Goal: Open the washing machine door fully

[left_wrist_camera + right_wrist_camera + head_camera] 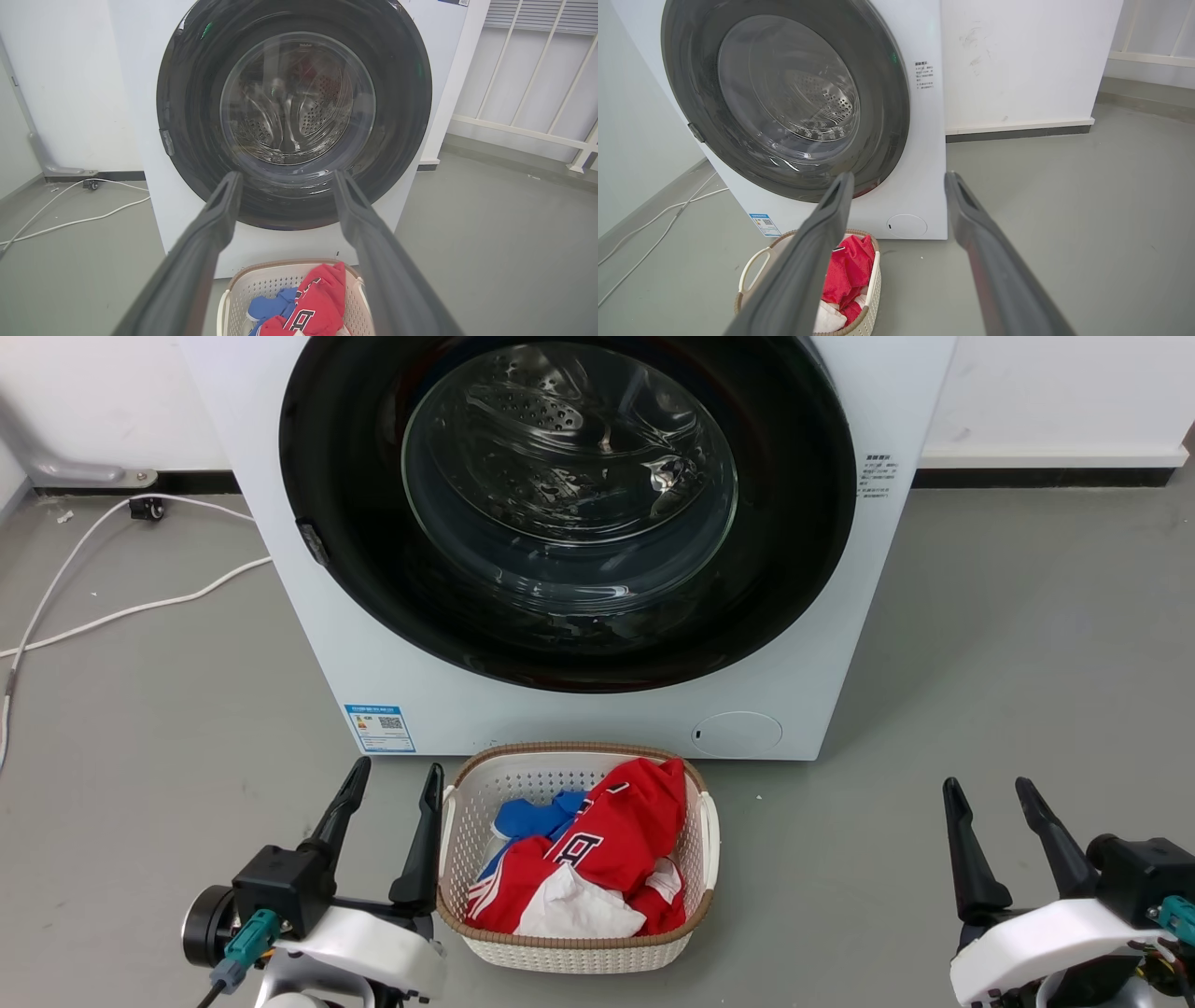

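Showed the washing machine door (569, 495), a big round glossy black disc with a bulging clear glass bowl at its centre, lying flat against the front of the white washing machine (560, 719) and looking closed. Let the holed steel drum (551, 415) be seen dimly through the glass. Carried a small grey tab (313, 543) on the door's left edge in the head view. Bore a blue label (380, 728) at the machine's lower left corner and a round flap (738, 733) at its lower right.

Placed a white basket (579, 957) on the grey floor (980, 663) just before the machine, below the door, with red, blue and white clothes (625, 840) heaped inside.

Set the left gripper (397, 768) at the lower left of the head view, just beside the basket's left rim, fingers spread wide and holding nothing. Set the right gripper (988, 786) at the lower right, well apart from the basket, fingers likewise spread and empty. Found both grippers low and in front of the machine, touching neither it nor the door.

Framed the lower part of the door's glass between the left fingers in the left wrist view. Framed the machine's lower right corner between the right fingers in the right wrist view, with the door up and to the left. Trailed a white cable (140, 607) across the floor left of the machine.
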Available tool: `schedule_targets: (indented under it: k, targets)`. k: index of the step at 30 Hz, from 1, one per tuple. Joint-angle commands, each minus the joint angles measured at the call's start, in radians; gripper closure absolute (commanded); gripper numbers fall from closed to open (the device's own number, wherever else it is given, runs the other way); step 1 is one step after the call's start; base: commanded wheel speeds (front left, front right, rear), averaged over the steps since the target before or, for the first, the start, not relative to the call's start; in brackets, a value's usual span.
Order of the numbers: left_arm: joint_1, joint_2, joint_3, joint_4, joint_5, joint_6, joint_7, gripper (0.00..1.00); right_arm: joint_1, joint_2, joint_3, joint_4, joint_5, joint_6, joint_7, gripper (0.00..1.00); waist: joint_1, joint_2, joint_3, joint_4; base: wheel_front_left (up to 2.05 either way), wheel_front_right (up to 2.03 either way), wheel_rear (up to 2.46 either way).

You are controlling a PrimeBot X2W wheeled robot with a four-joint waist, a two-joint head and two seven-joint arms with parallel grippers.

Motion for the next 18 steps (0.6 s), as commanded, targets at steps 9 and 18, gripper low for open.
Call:
schedule_targets:
  k: [9, 18]
  targets:
    - [0.006, -0.008, -0.001, 0.017, 0.031, -0.017, -0.021, 0.00, -0.001, 0.003, 0.003, -0.003, -0.059, 0.002, -0.022, 0.00, 0.0000, -0.0001, 0.003, 0.001, 0.00, 0.00, 0.00]
    - [-0.007, -0.014, 0.007, 0.054, 0.057, -0.024, -0.041, 0.00, -0.001, 0.003, 0.008, 0.002, -0.101, 0.001, -0.040, 0.00, 0.0000, -0.0001, 0.004, -0.001, 0.00, 0.00, 0.00]
